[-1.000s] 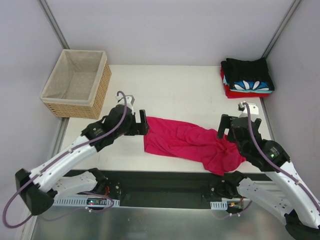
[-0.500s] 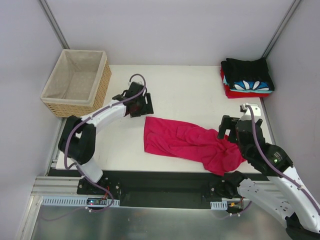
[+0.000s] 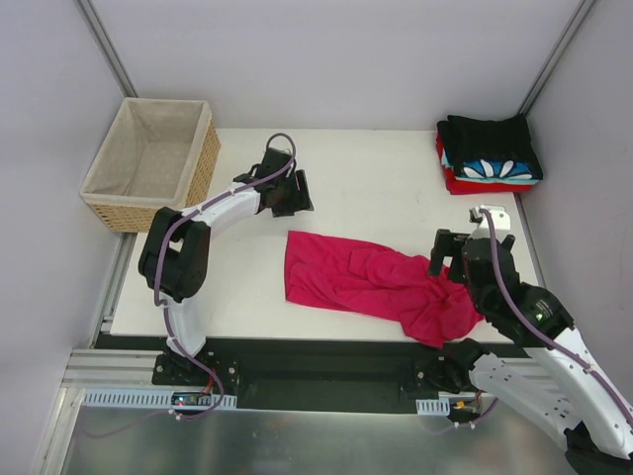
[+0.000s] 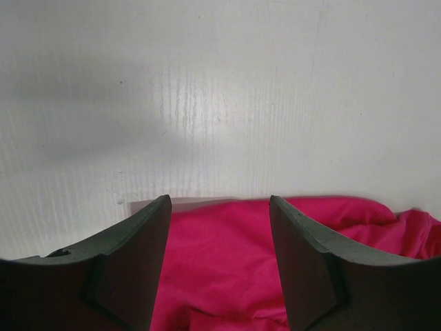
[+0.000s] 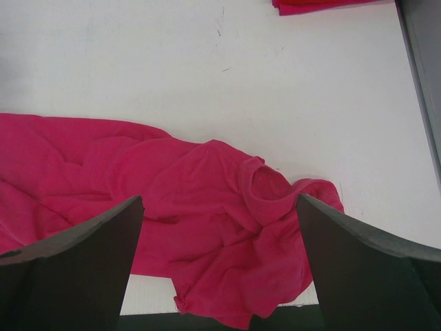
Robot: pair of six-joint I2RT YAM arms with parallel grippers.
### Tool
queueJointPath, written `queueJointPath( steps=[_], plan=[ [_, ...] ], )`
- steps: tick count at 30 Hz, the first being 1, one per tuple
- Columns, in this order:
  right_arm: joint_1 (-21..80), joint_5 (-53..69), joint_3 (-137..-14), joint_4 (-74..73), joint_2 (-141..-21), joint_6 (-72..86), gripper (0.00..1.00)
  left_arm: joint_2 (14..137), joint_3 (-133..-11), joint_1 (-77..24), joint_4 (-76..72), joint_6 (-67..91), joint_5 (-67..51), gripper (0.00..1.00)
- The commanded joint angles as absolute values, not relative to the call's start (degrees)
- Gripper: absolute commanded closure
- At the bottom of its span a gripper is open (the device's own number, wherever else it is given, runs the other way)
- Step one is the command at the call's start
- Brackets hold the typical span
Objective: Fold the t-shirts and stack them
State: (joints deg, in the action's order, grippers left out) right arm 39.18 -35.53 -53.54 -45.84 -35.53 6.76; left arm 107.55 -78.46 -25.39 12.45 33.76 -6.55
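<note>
A plain crimson-pink t-shirt (image 3: 376, 282) lies crumpled and unfolded on the white table, its collar (image 5: 265, 185) toward the right end. The other t-shirts form a folded stack (image 3: 490, 153) of black, blue-white patterned and red at the far right corner. My left gripper (image 3: 297, 193) hovers just beyond the tee's far left corner. In the left wrist view this gripper (image 4: 219, 203) has its jaws partly apart, with only the tee (image 4: 220, 269) below and nothing between them. My right gripper (image 5: 220, 201) stands wide open above the tee's bunched right end (image 5: 227, 262), holding nothing.
A woven wicker basket (image 3: 148, 163) with beige lining stands at the far left, on the table's corner. The table's dark front edge (image 3: 326, 351) runs just below the tee. Bare white tabletop (image 3: 366, 178) lies between the basket and the stack.
The left arm has swung from the tee's left side out toward the back of the table, and its jaws have narrowed. The right arm has barely shifted; the tee has not moved.
</note>
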Motion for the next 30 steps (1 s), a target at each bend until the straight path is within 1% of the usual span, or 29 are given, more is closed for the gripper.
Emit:
queueJointPath(
  steps=[1, 5, 10, 13, 19, 23, 28, 30],
  plan=[
    [39.1, -35.9, -53.6, -43.3, -36.6, 5.9, 0.03, 104.9, -74.0, -24.1, 12.6, 35.7, -8.1, 0.44],
    [39.1, -35.2, -53.4, -42.9, -36.8, 6.2, 0.03, 103.0, -69.8, -23.9, 12.5, 36.4, -8.3, 0.47],
    [39.0, -34.8, -53.2, -43.0, -36.8, 6.7, 0.03, 102.4, -66.4, -23.8, 11.8, 36.5, -7.9, 0.48],
    [38.9, -34.8, -53.0, -43.2, -36.5, 6.9, 0.04, 103.0, -66.1, -23.8, 11.1, 36.6, -8.3, 0.49],
    [39.0, -35.8, -53.0, -44.2, -35.4, 6.6, 0.03, 106.0, -68.3, -23.8, 9.1, 36.3, -8.8, 0.55],
    [39.0, -36.6, -53.1, -45.0, -35.2, 6.3, 0.03, 108.1, -70.2, -23.7, 8.7, 36.4, -8.5, 0.63],
    [39.1, -37.4, -53.2, -46.1, -34.5, 6.1, 0.03, 110.2, -71.5, -23.6, 8.3, 36.3, -8.4, 0.83],
    [38.9, -37.7, -53.2, -46.5, -34.3, 6.0, 0.03, 110.7, -71.8, -23.6, 8.2, 36.2, -8.6, 0.87]
  ],
)
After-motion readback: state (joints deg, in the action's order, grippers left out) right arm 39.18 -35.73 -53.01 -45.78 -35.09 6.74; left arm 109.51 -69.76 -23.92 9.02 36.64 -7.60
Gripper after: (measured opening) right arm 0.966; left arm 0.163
